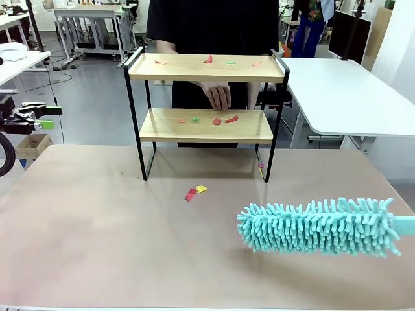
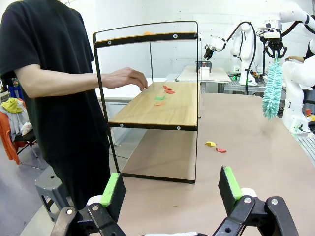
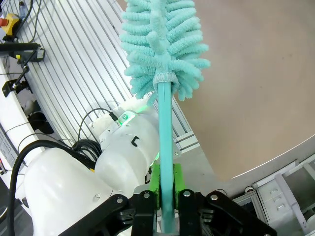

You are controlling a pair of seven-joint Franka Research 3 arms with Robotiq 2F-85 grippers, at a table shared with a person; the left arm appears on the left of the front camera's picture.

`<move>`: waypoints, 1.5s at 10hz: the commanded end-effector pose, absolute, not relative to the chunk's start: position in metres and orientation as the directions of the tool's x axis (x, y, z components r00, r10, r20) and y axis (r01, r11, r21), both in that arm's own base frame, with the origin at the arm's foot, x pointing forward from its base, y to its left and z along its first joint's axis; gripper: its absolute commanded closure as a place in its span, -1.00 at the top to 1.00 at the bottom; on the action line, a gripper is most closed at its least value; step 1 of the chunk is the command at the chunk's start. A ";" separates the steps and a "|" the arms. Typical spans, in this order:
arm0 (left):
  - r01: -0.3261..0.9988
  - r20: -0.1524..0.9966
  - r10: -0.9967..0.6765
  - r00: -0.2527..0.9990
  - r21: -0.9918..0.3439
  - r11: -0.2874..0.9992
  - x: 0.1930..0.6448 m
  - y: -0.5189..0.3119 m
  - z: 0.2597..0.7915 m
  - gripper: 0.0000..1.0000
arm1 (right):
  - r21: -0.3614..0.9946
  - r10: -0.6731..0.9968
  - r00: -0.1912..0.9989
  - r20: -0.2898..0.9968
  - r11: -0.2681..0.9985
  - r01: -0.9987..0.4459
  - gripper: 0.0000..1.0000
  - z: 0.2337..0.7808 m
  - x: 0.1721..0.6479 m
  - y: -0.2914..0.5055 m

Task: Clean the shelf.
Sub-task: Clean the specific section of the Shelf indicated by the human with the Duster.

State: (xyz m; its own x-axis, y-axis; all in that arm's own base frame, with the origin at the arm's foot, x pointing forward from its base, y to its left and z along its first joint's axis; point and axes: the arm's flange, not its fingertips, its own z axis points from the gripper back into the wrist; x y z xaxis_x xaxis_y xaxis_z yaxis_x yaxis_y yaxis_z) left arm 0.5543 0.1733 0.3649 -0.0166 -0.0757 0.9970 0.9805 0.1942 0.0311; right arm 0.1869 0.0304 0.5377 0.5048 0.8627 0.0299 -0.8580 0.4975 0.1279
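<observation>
Clamping duster (image 3: pixel 165 78) handle: right fingers (image 3: pixel 154 183) | left fingers (image 2: pixel 230 183) spread wide, empty

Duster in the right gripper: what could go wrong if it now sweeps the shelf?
1. The person's hand is between the two boards; the duster could brush it.
2. The shelf looks light and seems to stand free, so a push may shift or tip it.
3. Swept scraps may just drop onto the table, where loose bits already lie.
</observation>
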 end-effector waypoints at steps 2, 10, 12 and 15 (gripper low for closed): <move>0.980 0.997 -0.077 -0.019 0.034 0.195 0.553 0.172 0.366 1.00 | 0.123 0.856 0.517 0.027 0.510 -0.851 -0.74 0.538 0.187 0.027; 0.980 0.997 -0.077 -0.019 0.034 0.195 0.553 0.172 0.366 1.00 | 0.123 0.856 0.517 0.027 0.510 -0.851 -0.74 0.538 0.187 0.027; 0.980 0.997 -0.077 -0.019 0.034 0.195 0.553 0.172 0.366 1.00 | 0.123 0.856 0.517 0.027 0.510 -0.851 -0.74 0.538 0.187 0.027; 0.980 0.997 -0.077 -0.019 0.034 0.195 0.553 0.172 0.366 1.00 | 0.128 0.863 0.505 0.030 0.497 -0.858 -0.74 0.538 0.187 0.031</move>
